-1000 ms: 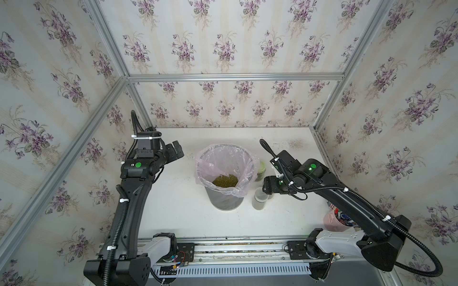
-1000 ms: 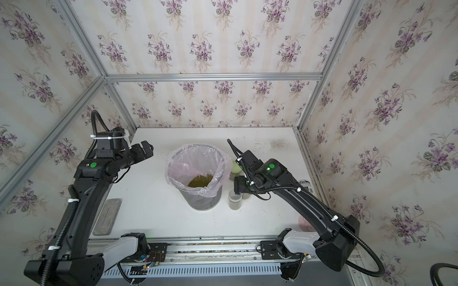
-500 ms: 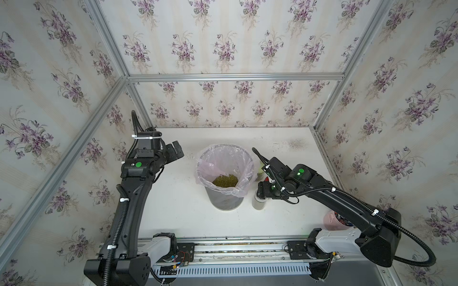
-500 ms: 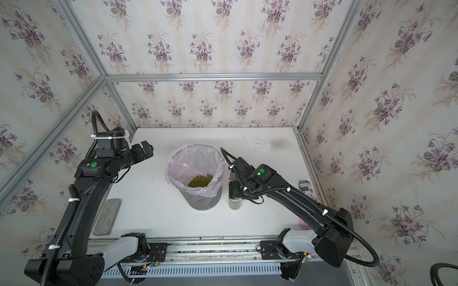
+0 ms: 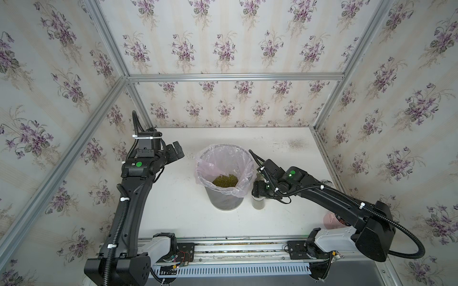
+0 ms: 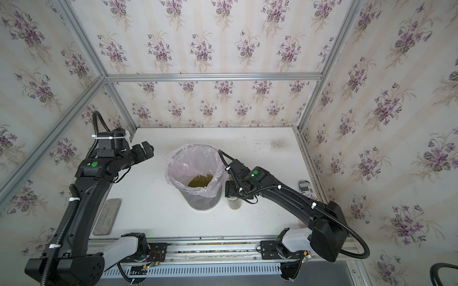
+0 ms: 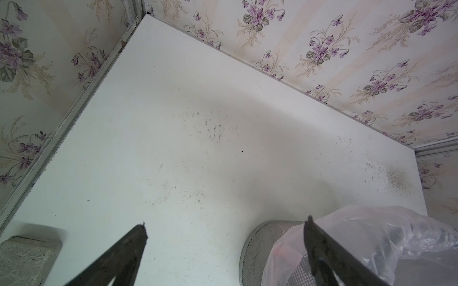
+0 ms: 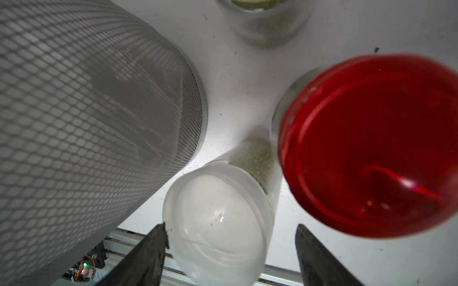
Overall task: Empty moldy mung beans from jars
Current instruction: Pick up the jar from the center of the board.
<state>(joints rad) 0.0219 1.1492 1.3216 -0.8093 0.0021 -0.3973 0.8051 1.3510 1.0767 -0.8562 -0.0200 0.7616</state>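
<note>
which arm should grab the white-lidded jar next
Right: the right claw straddles the white-lidded jar, open, beside the bin; the left claw hangs open over the table on the bin's other side.

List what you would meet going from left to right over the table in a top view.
Grey pad → left pincer → lined bin → small jar → printed can.
</note>
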